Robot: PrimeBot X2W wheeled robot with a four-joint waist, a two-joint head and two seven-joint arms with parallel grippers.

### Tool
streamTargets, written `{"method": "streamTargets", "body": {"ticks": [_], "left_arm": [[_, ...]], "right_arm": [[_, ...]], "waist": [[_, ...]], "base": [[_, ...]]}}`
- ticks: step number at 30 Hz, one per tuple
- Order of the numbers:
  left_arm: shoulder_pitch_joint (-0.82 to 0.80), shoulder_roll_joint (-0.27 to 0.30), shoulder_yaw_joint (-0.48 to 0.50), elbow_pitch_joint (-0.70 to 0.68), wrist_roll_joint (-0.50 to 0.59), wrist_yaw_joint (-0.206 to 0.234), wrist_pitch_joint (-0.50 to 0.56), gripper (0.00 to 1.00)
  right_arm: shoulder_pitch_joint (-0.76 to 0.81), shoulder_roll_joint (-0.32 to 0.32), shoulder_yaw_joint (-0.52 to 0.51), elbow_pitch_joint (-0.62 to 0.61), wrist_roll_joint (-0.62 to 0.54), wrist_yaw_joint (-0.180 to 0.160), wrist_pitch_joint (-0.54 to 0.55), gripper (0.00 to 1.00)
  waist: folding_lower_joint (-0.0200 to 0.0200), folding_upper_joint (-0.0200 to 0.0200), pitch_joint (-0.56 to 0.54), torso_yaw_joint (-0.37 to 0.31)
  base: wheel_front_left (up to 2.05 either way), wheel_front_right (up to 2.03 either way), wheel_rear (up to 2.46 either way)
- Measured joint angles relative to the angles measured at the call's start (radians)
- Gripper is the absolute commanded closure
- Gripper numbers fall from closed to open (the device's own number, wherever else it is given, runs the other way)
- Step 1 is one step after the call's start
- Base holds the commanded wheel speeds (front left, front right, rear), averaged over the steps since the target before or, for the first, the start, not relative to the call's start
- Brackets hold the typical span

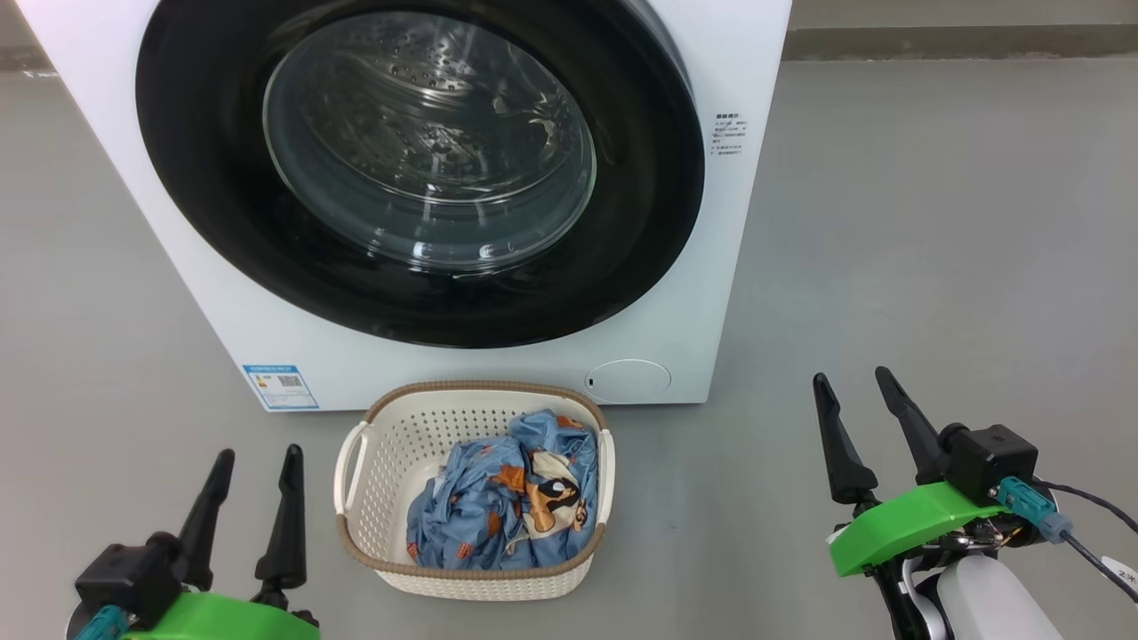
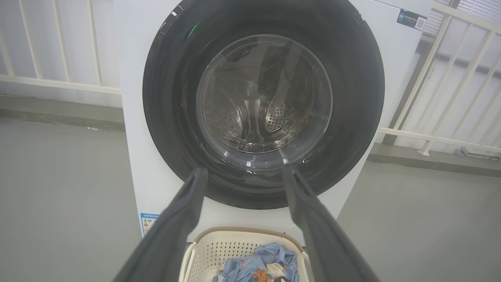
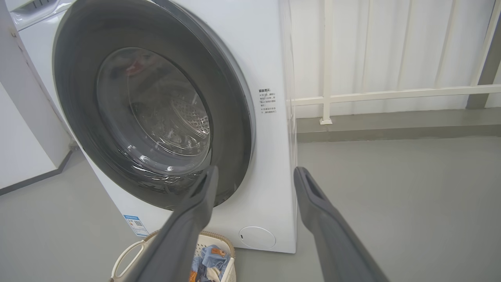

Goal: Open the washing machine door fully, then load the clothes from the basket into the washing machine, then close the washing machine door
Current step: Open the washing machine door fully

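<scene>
Left gripper [image 1: 259, 452] at the lower left of the head view and right gripper [image 1: 850, 375] at the lower right both stand wide and hold nothing, their fingers pointing up the frame over the grey floor [image 1: 933, 222]. Between them at bottom centre sits the basket [image 1: 391, 444], with the clothes [image 1: 516, 498] bundled in its right half, just before the washing machine [image 1: 729, 222]. Filling the upper centre, the washing machine door [image 1: 427, 142] lies shut against the white front.
</scene>
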Motion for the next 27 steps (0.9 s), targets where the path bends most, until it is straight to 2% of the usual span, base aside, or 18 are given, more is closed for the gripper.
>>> {"method": "streamTargets", "body": {"ticks": [11,25,26,27], "left_arm": [[0.0,0.0,0.005,-0.002,-0.003,0.004,0.0,0.0],[0.0,0.001,0.03,-0.026,-0.007,0.004,0.0,0.0],[-0.001,0.001,0.031,-0.029,-0.012,0.004,0.0,0.0],[-0.001,0.002,0.032,-0.033,-0.015,0.004,0.0,0.0]], "right_arm": [[-0.006,0.0,-0.011,0.004,0.016,0.0,0.0,0.0],[-0.098,0.0,-0.058,0.011,0.021,0.0,0.0,0.0],[-0.108,0.0,-0.061,0.011,0.024,0.0,0.0,0.18],[-0.12,0.0,-0.063,0.013,0.027,0.0,0.0,0.51]], "waist": [[0.0001,0.0,0.017,0.004],[0.0,0.0,0.078,0.017],[0.0,0.0,0.085,0.019],[0.0,0.0,0.091,0.021]], "base": [[0.0,0.0,0.0],[0.0,0.0,0.0],[0.0,0.0,0.0],[0.0,0.0,0.0]]}}
